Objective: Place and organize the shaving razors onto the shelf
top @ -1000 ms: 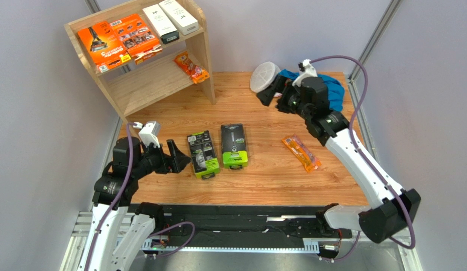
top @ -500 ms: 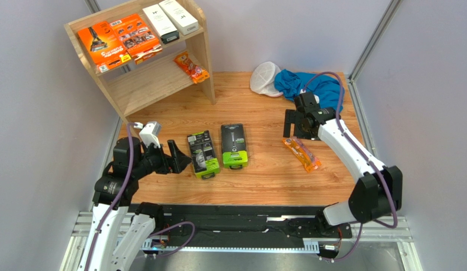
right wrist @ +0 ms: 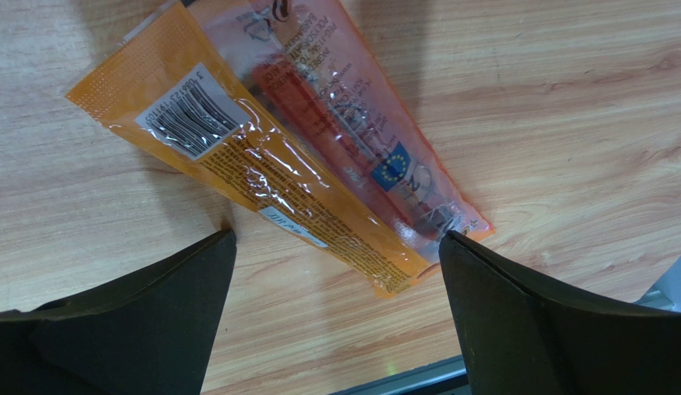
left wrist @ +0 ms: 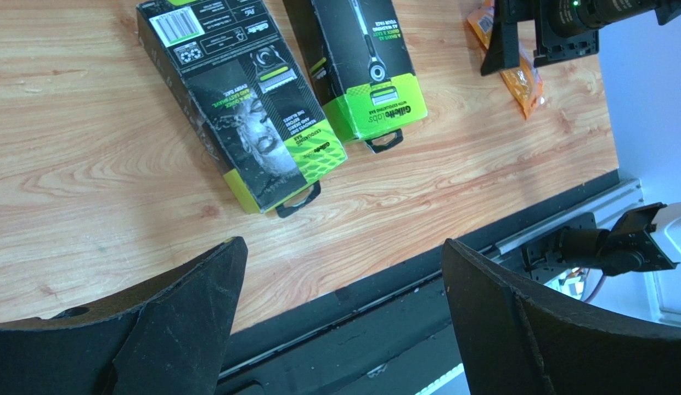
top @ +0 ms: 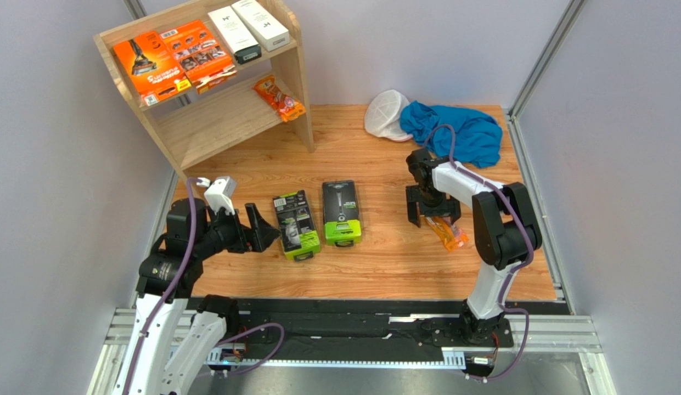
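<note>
Packet [right wrist: 294,164]: small orange film sachet, lying flat on the table [right wrist: 566,99], well apart from the shelf [top: 301,82]. Judged light, soft, crinkly and slippery; best pinched across its narrow width near the middle. Right gripper [top: 432,216]: fingers wide apart, straddling the packet's lower end, holding nothing; contact not discernible. Left gripper [left wrist: 343,247]: fingers apart, empty, near a black-green pack [left wrist: 253,123].
</note>
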Motion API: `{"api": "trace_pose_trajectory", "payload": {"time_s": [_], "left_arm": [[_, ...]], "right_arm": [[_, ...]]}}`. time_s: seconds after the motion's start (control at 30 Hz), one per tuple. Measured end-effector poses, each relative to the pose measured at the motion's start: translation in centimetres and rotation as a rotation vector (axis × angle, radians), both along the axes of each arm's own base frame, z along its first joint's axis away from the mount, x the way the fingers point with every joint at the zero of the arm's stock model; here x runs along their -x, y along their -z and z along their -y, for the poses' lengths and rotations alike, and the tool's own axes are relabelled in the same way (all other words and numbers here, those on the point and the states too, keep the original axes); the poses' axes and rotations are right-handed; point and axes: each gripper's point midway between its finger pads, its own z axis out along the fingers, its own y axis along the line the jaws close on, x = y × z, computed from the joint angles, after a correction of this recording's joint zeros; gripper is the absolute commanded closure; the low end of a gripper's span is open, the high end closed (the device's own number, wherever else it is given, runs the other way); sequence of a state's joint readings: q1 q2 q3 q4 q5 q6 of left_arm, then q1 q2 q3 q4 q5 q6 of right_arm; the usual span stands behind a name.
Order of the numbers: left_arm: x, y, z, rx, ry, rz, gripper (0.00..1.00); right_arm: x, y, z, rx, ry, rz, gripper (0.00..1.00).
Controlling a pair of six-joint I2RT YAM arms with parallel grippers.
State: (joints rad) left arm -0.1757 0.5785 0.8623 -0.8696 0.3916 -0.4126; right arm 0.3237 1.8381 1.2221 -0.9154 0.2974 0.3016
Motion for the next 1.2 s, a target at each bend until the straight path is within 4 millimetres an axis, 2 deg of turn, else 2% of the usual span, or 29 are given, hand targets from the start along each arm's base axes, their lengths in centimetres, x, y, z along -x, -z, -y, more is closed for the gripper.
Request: {"api": "trace_pose_trajectory", "payload": {"time_s": [0.17,0.27,0.3,0.4,0.67,0.73,0.93,1.0,1.1,1.2], "left_arm": [[-0.1,0.1,0.0,-0.001,0.000,-0.005,0.03],[-0.1,0.1,0.0,-0.001,0.000,-0.006,0.03],[-0.1,0.1,0.0,-0.001,0.000,-0.006,0.03],[-0.1,0.1,0.0,-0.001,0.001,-0.006,0.03],[-0.1,0.3,0.3,0.004,0.019,-0.021,0.03],[-0.1,0.3,0.4,0.003,0.024,-0.024,0.03],[0.0,0.3,0.7,0.015,0.046,-0.029,0.04],[-0.1,0.1,1.1,0.033,0.059,-0.028,0.04],[-0.4,-0.6,1.9,0.079,0.085,-0.023,0.04],[-0.7,-1.6,3.0,0.151,0.114,-0.012,0.03]], "right_arm": [[-0.1,0.2,0.2,-0.006,0.005,-0.018,0.05],[-0.2,0.5,0.2,-0.047,0.021,-0.040,0.20],[-0.2,0.6,0.1,-0.065,0.027,-0.046,0.31],[-0.3,1.0,-0.4,-0.147,0.046,-0.061,0.50],[-0.5,1.3,-1.3,-0.273,0.052,-0.073,0.87],[-0.4,1.3,-1.4,-0.289,0.051,-0.063,0.99],[-0.2,1.0,-2.1,-0.340,0.015,-0.020,1.00],[0.2,0.7,-3.0,-0.379,-0.008,-0.008,1.00],[1.3,-0.5,-5.5,-0.470,-0.074,0.008,1.00],[2.3,-3.2,-9.0,-0.600,-0.165,0.054,1.00]]}}
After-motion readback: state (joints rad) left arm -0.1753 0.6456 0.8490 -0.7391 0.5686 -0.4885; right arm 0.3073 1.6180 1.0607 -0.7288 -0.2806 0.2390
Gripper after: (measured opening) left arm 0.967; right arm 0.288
